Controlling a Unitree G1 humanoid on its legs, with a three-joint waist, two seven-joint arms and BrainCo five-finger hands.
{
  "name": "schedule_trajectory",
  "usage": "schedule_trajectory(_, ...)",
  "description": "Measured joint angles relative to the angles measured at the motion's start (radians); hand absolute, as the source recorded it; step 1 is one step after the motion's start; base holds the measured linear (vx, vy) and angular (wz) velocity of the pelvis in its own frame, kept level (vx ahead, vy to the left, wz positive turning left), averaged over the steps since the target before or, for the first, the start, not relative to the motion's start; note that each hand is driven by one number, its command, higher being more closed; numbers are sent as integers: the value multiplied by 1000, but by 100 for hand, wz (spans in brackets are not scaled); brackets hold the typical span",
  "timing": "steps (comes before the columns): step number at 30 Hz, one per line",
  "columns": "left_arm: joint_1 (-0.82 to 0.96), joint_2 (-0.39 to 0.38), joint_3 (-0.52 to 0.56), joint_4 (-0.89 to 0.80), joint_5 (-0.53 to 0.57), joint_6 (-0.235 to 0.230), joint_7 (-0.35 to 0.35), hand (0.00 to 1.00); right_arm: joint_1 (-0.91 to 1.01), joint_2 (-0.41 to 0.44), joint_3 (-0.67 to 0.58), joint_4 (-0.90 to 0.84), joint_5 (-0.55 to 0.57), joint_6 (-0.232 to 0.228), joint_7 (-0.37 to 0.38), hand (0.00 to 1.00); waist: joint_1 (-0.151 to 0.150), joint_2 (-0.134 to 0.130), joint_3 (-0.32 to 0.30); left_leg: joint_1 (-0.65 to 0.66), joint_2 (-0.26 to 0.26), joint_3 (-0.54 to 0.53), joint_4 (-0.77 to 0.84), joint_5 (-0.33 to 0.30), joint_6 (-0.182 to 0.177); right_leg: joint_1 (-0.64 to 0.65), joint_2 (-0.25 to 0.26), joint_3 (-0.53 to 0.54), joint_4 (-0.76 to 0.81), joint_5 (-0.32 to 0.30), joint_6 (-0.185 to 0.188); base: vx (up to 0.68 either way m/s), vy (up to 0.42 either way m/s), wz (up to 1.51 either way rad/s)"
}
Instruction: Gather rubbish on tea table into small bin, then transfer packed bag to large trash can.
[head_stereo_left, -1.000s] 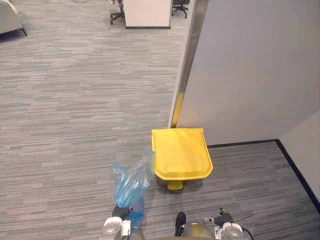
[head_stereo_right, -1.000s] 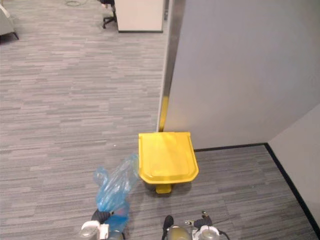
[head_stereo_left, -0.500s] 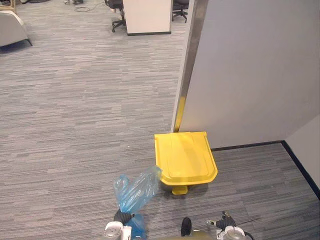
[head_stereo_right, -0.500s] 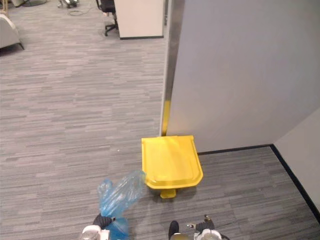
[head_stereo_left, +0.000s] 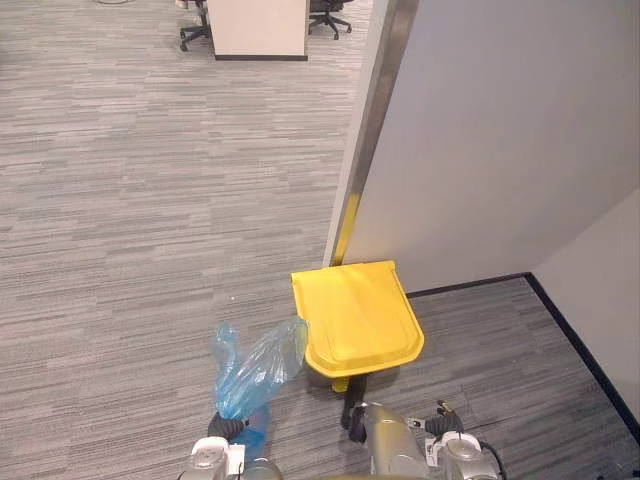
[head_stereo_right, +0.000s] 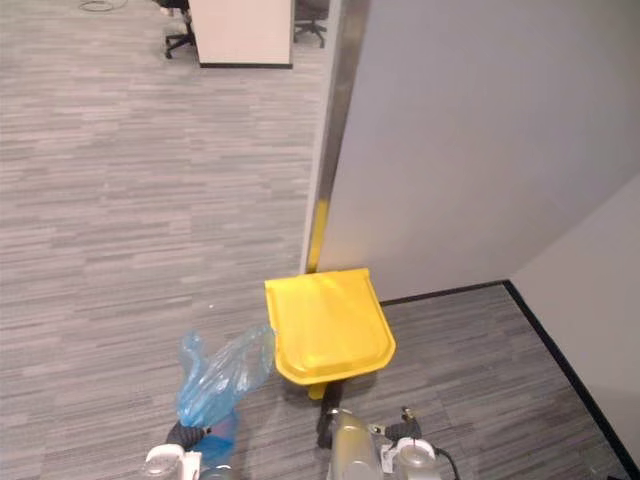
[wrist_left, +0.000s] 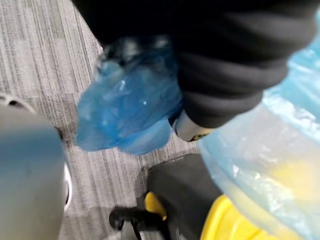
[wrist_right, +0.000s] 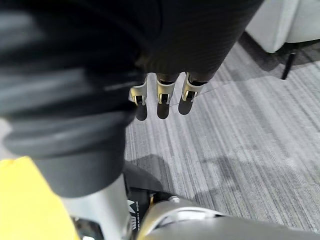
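The yellow trash can (head_stereo_left: 356, 316) stands on the grey carpet floor (head_stereo_left: 140, 220), at the floor's edge along the grey partition wall (head_stereo_left: 500, 140) and just beside that wall's metal end post (head_stereo_left: 372, 110). Its lid is down, and a yellow pedal (head_stereo_left: 341, 383) projects at its near side.

The blue bag (head_stereo_left: 258, 364) is held up off the floor, just beside the can's left rim. Whether the bag touches the rim cannot be told.

The left hand (head_stereo_left: 228, 429) is recorded above the bag's hanging part, with its fingers clenched on the bunched neck. The right hand (wrist_right: 163, 97) is noted over bare carpet, its fingers relaxed and holding nothing.

A desk (head_stereo_left: 256, 26) and an office chair (head_stereo_left: 190, 28) are observed at the floor's far edge.
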Motion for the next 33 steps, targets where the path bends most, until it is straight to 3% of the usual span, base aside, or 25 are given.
schedule_trajectory(1, -22, -16, 0, -1, 0, 0, -1, 100, -14, -7, -3, -13, 0, 0, -1, 0, -8, 16, 29, -5, 9, -10, 28, -16, 11, -6, -4, -5, 37, 1, -4, 99, -46, 0)
schedule_trajectory(3, -40, -23, 0, -18, 0, -1, -5, 100, -1, -4, -6, -42, 0, 0, -2, 0, -10, 15, 33, -6, 26, -52, 34, -61, 6, -21, -9, -21, 97, 3, -29, 37, -82, 28)
schedule_trajectory(6, -54, -13, 5, -26, 5, 0, -4, 100, 9, 10, -13, -44, 0, 2, -4, 0, 4, -5, 30, -27, 59, -88, 66, -84, -15, -39, -5, -51, 156, -25, -96, 34, -124, 30)
schedule_trajectory(9, -53, -20, 11, -27, 19, 1, -4, 100, 36, 17, -12, -95, -2, 7, -3, 0, 29, -10, 18, -103, 86, -103, 107, -76, -32, -93, 1, -82, 187, -42, -114, 77, -60, 20)
schedule_trajectory(14, -60, -35, 12, -71, 20, 0, -4, 100, 15, 38, 26, -126, -3, -1, -4, 0, 31, 0, 20, -170, 99, -107, 168, -55, -26, -114, -22, -119, 200, -52, -112, 27, 1, 18)
schedule_trajectory(22, -101, -52, 22, -163, 2, -14, 7, 100, -150, 52, 320, -218, -43, -11, 5, 0, 66, 34, 25, -327, 115, -136, 226, -43, -17, -173, -55, -190, 184, -33, -117, -37, -20, 31)
schedule_trajectory(28, -165, 1, 23, -211, -82, -23, 36, 100, -405, 17, 393, -233, -42, -12, -2, 0, 101, 22, 56, -373, 126, -129, 216, -56, -20, -191, -13, -184, 78, 54, -118, -111, -49, -8)
schedule_trajectory(33, -172, 52, 4, -286, -140, -52, 52, 100, -610, -76, 392, -233, -26, -12, -25, 0, 109, -6, 109, -402, 155, -137, 245, -66, -38, -192, 38, -167, 5, 95, -126, -83, -49, -19)
